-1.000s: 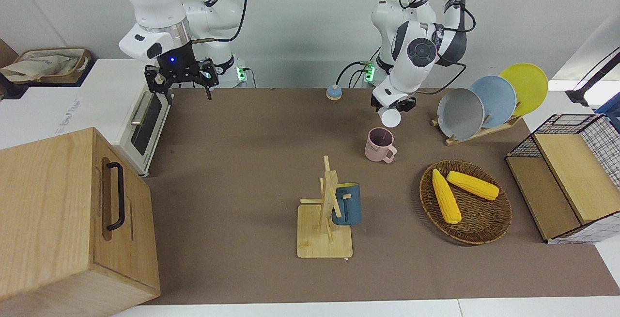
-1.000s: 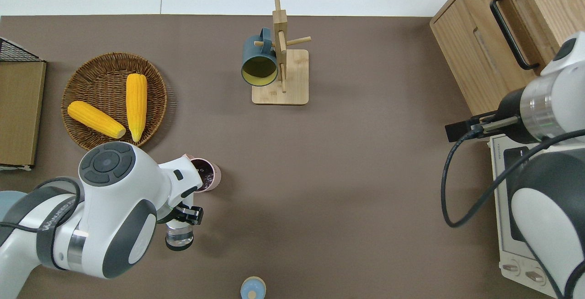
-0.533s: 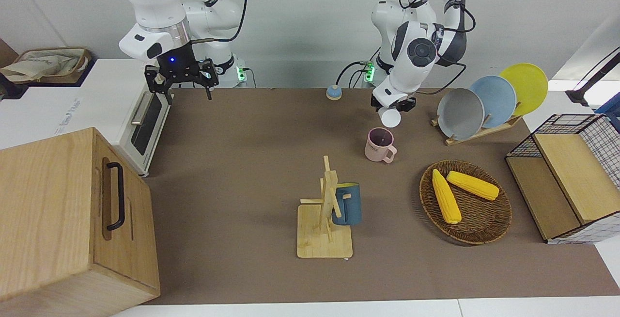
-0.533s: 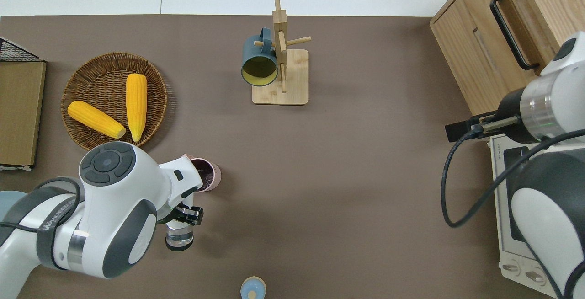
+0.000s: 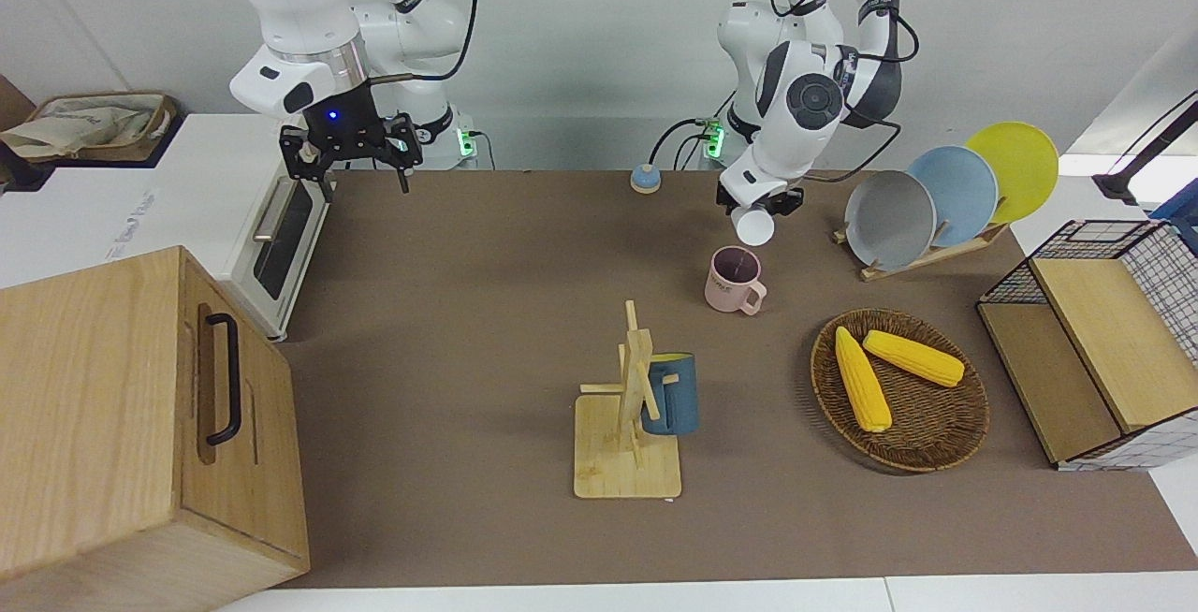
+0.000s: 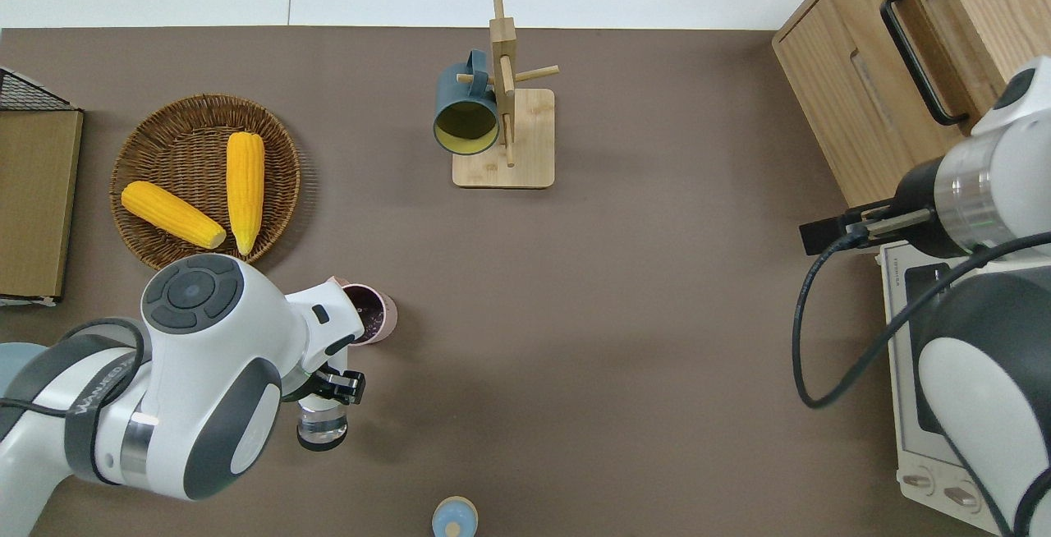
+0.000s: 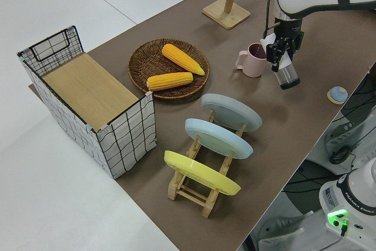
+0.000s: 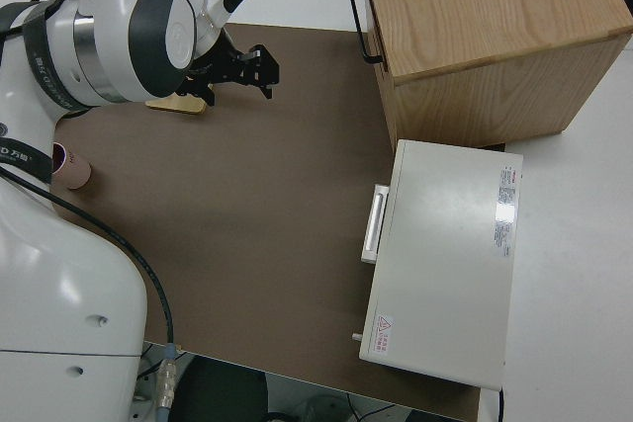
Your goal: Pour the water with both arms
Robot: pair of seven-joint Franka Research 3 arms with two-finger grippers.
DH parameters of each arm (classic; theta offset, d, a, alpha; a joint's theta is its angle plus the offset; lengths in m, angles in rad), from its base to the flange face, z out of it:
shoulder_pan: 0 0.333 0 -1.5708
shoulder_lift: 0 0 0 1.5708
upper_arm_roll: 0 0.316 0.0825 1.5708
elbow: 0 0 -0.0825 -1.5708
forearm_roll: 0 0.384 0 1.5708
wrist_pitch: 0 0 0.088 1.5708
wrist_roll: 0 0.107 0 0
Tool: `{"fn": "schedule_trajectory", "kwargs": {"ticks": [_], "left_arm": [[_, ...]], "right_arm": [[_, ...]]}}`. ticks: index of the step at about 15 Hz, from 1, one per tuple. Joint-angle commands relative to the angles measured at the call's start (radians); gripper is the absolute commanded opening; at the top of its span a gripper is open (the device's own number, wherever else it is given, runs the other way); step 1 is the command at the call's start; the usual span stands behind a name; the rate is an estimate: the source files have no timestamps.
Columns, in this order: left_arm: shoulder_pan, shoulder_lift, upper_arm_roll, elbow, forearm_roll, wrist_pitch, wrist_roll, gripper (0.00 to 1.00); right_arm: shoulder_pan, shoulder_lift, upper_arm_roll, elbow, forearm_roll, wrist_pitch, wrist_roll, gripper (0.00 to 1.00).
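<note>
Two arms at the brown worktop [image 5: 487, 313], one at work and one parked. Left claw [image 6: 332, 385] up in the air, clamped on a clear glass [image 6: 322, 422], tilted with its mouth toward a pink mug [image 5: 733, 281]. Glass over bare mat just beside the mug, on the mug's robot side in the overhead view; mouth of the glass [image 5: 753, 226] seen as a pale disc above and nearer the robots than the mug. Mug upright on the worktop, handle turned toward the left arm's end, dark inside; contents too small to tell. Left side view: same claw [image 7: 284, 48] gripping the glass [image 7: 287, 74] near its upper part, mug [image 7: 254, 60] close by but apart from it.

Right arm parked, its claw [image 5: 351, 152] spread open, fingers [image 8: 259, 64] apart and holding nothing.

Elsewhere: wooden mug stand [image 6: 507, 110] with a blue mug [image 6: 464, 110] hanging on a peg, farther from the robots than the pink mug; wicker basket [image 6: 148, 225] with two corn cobs [image 6: 245, 180] toward the left arm's end; plate rack [image 7: 202, 186] holding three plates [image 7: 218, 137]; wire-sided crate [image 7: 126, 139]; small blue round object [image 6: 454, 516] close to the robots; wooden cabinet [image 5: 122, 406] and white oven [image 8: 445, 254] toward the right arm's end.
</note>
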Motion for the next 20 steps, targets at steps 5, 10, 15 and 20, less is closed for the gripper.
{"fn": "schedule_trajectory", "kwargs": {"ticks": [5,10,15,20], "left_arm": [[0.007,-0.173,0.01,-0.151,-0.011,0.149,0.006,0.0],[0.007,-0.257,0.011,-0.238,-0.011,0.259,0.005,0.0],[0.035,-0.278,0.011,-0.29,-0.011,0.333,0.0,0.0],[0.142,-0.266,0.013,-0.282,0.003,0.434,0.006,0.0]], "right_arm": [[-0.012,-0.003,0.005,0.001,0.02,0.004,-0.015,0.985],[-0.012,-0.003,0.004,0.001,0.02,0.004,-0.015,0.985],[-0.012,-0.003,0.005,0.001,0.02,0.004,-0.015,0.985],[-0.012,-0.003,0.005,0.001,0.02,0.004,-0.015,0.985]]}}
